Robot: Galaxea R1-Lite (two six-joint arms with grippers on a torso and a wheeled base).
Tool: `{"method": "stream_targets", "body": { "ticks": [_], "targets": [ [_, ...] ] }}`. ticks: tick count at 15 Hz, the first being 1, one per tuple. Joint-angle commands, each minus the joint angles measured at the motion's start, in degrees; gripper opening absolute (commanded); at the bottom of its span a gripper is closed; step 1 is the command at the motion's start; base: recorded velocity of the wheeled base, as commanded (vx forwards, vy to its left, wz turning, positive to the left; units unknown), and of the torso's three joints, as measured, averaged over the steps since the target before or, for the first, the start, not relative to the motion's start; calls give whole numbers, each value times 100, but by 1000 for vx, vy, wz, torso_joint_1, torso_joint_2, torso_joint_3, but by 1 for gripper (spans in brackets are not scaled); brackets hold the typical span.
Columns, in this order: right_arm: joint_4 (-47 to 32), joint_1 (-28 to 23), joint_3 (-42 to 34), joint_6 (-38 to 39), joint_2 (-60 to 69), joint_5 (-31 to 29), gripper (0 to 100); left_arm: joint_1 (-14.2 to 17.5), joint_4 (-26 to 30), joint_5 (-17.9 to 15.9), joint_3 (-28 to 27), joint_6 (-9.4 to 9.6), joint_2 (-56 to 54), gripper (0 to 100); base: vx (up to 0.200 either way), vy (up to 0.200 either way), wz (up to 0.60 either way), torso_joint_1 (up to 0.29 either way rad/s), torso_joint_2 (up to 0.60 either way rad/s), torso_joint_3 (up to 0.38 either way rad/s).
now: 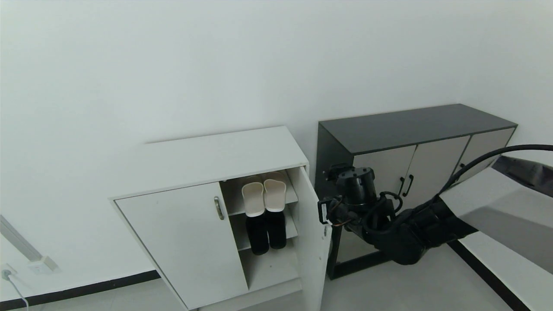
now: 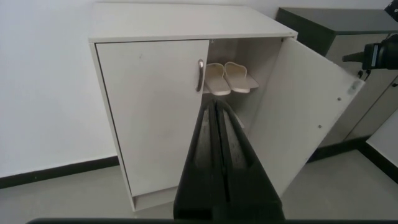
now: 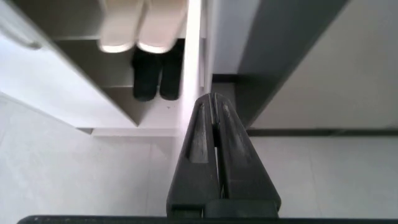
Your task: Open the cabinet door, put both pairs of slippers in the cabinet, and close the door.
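The white cabinet (image 1: 216, 155) has its left door (image 1: 181, 242) closed and its right door (image 1: 313, 233) swung open. Beige slippers (image 1: 263, 196) lie on the upper shelf, and black slippers (image 1: 268, 231) sit on the shelf below. My right arm (image 1: 367, 207) is beside the outer face of the open door. In the right wrist view my right gripper (image 3: 214, 98) is shut and empty, close to the door's edge (image 3: 193, 62). My left gripper (image 2: 216, 106) is shut and empty in front of the cabinet, pointing at the gap below the beige slippers (image 2: 230, 78).
A dark grey cabinet (image 1: 410, 125) with closed doors stands against the wall, right of the white one and close behind my right arm. A wall socket with a cable (image 1: 6, 274) is low on the far left. Pale floor lies in front.
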State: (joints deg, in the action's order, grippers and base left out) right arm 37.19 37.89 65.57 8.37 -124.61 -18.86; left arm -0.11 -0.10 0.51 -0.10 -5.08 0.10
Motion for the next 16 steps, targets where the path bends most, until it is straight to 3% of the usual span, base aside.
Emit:
{"method": "stream_targets", "body": {
  "ticks": [1, 7, 12, 16],
  "targets": [
    [121, 140, -335, -187, 332, 5, 0, 2, -8, 2, 1, -1, 8, 0, 0, 0, 0, 0, 0, 0],
    [157, 342, -449, -231, 438, 23, 0, 2, 1, 2, 1, -1, -1, 0, 0, 0, 0, 0, 0, 0],
    [376, 395, -554, -231, 411, 234, 0, 2, 1, 2, 1, -1, 8, 0, 0, 0, 600, 1, 0, 2],
    [1106, 360, -880, -257, 359, 1016, 0, 2, -8, 2, 1, -1, -1, 0, 0, 0, 150, 3, 1, 1]
  ]
}}
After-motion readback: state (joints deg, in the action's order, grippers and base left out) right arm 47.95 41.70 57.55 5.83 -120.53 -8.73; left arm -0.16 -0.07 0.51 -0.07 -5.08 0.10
